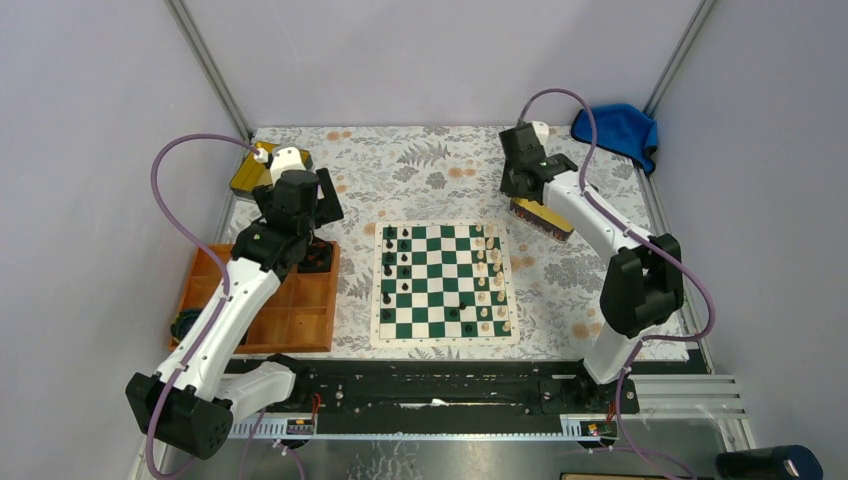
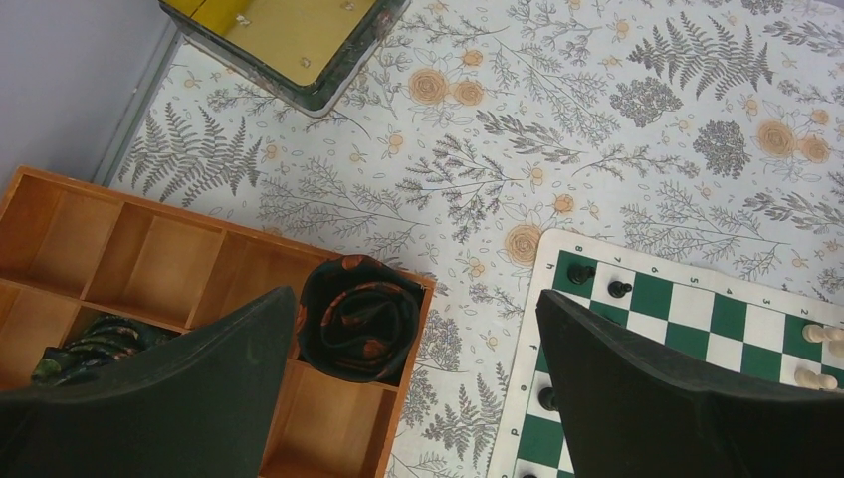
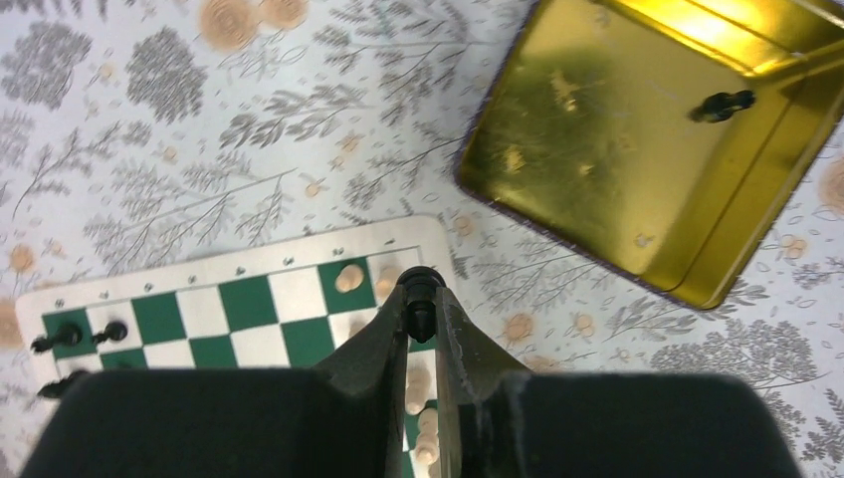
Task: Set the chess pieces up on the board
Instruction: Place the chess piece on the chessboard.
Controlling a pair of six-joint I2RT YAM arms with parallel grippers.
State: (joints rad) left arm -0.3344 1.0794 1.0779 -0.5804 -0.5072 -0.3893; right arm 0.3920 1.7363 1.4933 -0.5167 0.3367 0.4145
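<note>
The green and white board point(image 1: 445, 285) lies mid-table, with several black chess pieces point(image 1: 403, 262) along its left side and cream pieces on its right. My right gripper point(image 3: 422, 297) is shut on a small black chess piece point(image 3: 421, 304), held above the board's far right corner point(image 3: 393, 261). In the top view that gripper point(image 1: 522, 178) hangs beside the gold tin. One more black piece point(image 3: 724, 105) lies in the gold tin point(image 3: 597, 189). My left gripper point(image 2: 418, 319) is open and empty, above the gap between the wooden tray and the board's left edge point(image 2: 537, 329).
An orange compartmented wooden tray point(image 1: 300, 320) sits left of the board, holding a rolled dark cloth point(image 2: 360, 317). A second gold tin point(image 1: 250, 170) lies at the back left. The gold tin point(image 1: 540, 218) sits by the board's far right corner. A blue cloth point(image 1: 618, 128) lies at the back right.
</note>
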